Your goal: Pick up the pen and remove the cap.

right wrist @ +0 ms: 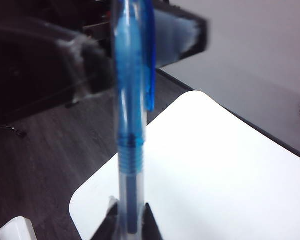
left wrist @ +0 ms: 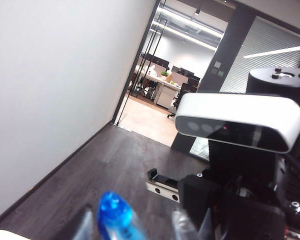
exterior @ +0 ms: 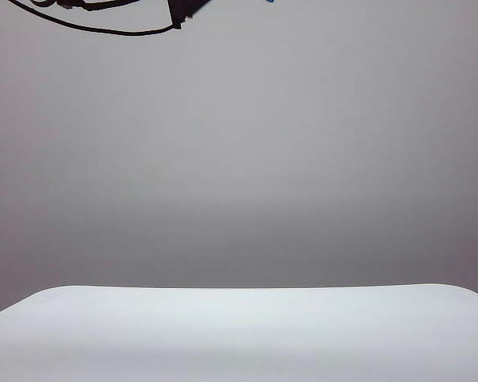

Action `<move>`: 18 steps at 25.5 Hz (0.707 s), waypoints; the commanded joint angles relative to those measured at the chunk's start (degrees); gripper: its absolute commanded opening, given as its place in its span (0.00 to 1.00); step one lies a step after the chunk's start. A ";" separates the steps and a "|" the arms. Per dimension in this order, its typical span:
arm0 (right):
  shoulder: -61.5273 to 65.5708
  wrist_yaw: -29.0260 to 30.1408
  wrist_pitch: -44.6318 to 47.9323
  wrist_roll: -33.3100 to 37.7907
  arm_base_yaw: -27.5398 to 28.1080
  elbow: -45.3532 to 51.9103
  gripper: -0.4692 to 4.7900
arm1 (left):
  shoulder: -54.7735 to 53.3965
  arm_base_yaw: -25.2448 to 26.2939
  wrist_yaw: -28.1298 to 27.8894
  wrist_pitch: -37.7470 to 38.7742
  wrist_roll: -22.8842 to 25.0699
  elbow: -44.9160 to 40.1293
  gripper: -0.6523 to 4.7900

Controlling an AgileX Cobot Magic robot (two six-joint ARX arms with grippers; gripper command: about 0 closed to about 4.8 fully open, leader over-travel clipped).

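In the right wrist view the pen, a clear barrel with a blue refill, stands up from my right gripper, which is shut on its lower barrel. The cap with its blue clip sits on the pen's far end, high above the white table. My left gripper straddles the cap, one blurred finger on each side. In the left wrist view the cap's blue rounded end pokes up between the left gripper's clear fingertips, with a gap on one side.
The exterior view shows only the white table's far edge, a grey wall, and a dark arm part with a black cable at the top edge. A white camera bar on a black post stands close to the left gripper.
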State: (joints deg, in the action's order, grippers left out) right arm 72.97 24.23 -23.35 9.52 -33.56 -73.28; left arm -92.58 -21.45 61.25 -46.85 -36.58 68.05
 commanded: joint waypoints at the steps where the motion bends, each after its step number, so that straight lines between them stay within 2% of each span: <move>1: -0.26 0.35 1.18 -0.13 -0.02 -0.20 0.09 | 0.22 -0.28 -0.83 -0.79 -0.50 0.13 0.49; 5: -0.26 0.35 1.29 -0.13 -0.02 -0.20 0.09 | 0.22 -0.39 -1.03 -0.81 -0.57 0.13 0.49; 6: -0.26 0.33 1.33 -0.13 -0.02 -0.20 0.09 | 0.22 -0.74 -1.05 -0.79 -1.05 0.11 0.47; 8: -0.26 0.33 1.31 -0.13 -0.02 -0.20 0.09 | 0.22 -0.74 -1.03 -0.83 -1.40 0.11 0.33; 9: -0.26 0.35 1.31 -0.13 -0.02 -0.20 0.09 | 0.22 -0.74 -1.03 -0.83 -1.55 0.11 0.29; 15: -0.26 0.31 1.33 -0.13 -0.02 -0.20 0.09 | 0.22 -0.76 -1.14 -1.09 -3.10 0.11 0.26; 16: -0.26 0.26 1.29 -0.11 -0.02 -0.20 0.09 | 0.22 -0.76 -0.83 -1.07 -3.13 0.11 0.20; 17: -0.26 0.09 1.16 -0.09 -0.02 -0.20 0.12 | 0.22 -0.79 -0.83 -1.07 -3.15 0.11 0.16; 18: -0.26 0.11 1.16 -0.09 -0.02 -0.20 0.20 | 0.22 -0.79 -0.83 -1.07 -3.15 0.11 0.15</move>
State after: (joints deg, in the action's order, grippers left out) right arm 73.25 23.79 -23.38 8.84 -33.58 -73.14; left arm -92.49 -22.41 60.71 -47.29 -40.82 68.14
